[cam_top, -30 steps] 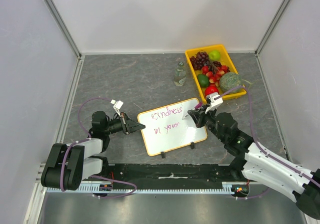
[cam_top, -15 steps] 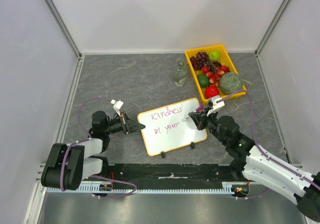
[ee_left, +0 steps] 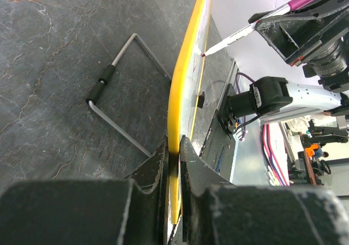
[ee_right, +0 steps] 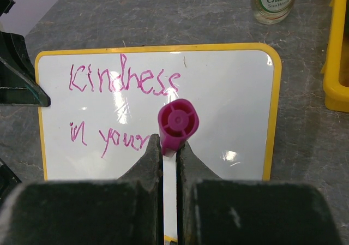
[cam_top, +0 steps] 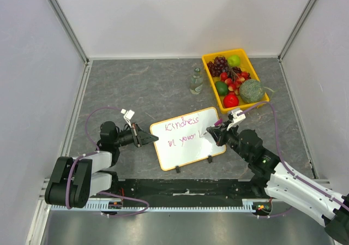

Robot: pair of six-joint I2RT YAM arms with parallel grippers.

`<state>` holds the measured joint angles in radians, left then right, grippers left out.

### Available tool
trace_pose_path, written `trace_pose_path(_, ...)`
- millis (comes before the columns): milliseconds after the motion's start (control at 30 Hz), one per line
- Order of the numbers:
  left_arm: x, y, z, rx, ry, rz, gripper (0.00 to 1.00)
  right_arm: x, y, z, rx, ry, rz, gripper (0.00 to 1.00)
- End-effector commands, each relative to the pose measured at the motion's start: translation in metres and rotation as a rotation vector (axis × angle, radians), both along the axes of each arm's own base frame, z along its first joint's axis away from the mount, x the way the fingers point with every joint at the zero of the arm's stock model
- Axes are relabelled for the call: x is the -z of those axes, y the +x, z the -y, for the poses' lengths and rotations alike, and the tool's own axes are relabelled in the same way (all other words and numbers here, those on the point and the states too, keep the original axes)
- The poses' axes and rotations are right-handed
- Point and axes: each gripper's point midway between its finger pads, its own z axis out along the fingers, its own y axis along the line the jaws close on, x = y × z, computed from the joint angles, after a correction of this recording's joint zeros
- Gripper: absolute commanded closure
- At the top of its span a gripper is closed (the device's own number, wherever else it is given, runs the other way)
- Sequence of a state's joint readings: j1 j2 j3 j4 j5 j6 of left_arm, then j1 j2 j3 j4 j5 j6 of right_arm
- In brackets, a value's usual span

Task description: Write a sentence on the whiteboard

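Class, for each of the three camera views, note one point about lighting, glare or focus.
Top external view: even, soft light, no harsh shadows, whiteboard sharp. Left wrist view: the left claw gripping the whiteboard's edge is dark and out of focus up close. Right wrist view: small glare spots on the whiteboard; writing and marker sharp, right claw blurred.

Left hand (ee_left: 173,163) pinches whiteboard (ee_left: 188,70) rim; marker (ee_left: 256,24) tip touching.
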<state>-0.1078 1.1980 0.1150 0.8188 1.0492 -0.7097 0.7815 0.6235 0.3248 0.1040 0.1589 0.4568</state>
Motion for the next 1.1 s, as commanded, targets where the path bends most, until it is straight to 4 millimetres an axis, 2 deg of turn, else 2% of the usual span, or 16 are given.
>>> trace_pose_path(0,0.001,0.005,0.000,-0.012,0.009,0.010,0.98,0.003,0.003,0.005,0.030,-0.012,-0.005,1.00)
trace_pose_path(200,0.001,0.005,0.000,-0.011,0.009,0.010,0.98,-0.016,0.013,0.004,0.062,0.013,0.035,1.00)
trace_pose_path(667,0.000,0.005,0.000,-0.011,0.008,0.013,0.98,-0.035,0.025,0.008,0.129,0.043,0.069,1.00)
trace_pose_path(767,-0.001,0.005,0.000,-0.011,0.008,0.016,0.98,-0.036,0.025,0.008,0.131,0.040,0.073,1.00)
trace_pose_path(1067,-0.001,0.005,0.000,-0.011,0.008,0.015,0.98,-0.022,0.020,0.012,0.123,0.008,0.041,1.00)
